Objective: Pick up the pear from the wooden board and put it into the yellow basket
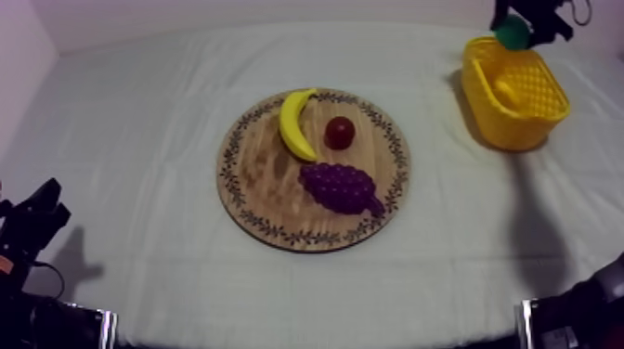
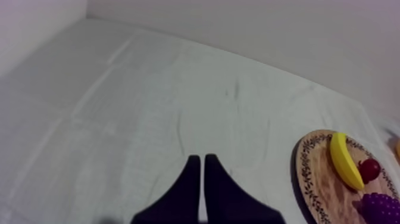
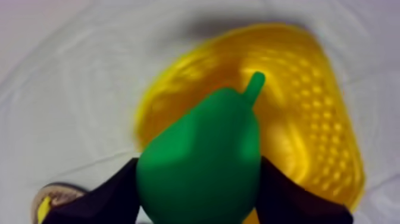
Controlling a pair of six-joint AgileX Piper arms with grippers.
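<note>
We held the pear (image 3: 202, 158) pinched in our right gripper (image 3: 201, 196) above the yellow basket (image 1: 506, 125), off the wooden board (image 1: 265, 181); pickup was complete, release pending. Jaws of our left gripper (image 2: 201, 179) were pressed together

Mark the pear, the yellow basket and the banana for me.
pear (image 3: 199, 158), right wrist view, its green body.
yellow basket (image 1: 509, 128), top view, its near wall.
banana (image 1: 291, 125), top view, mid-length.
</note>
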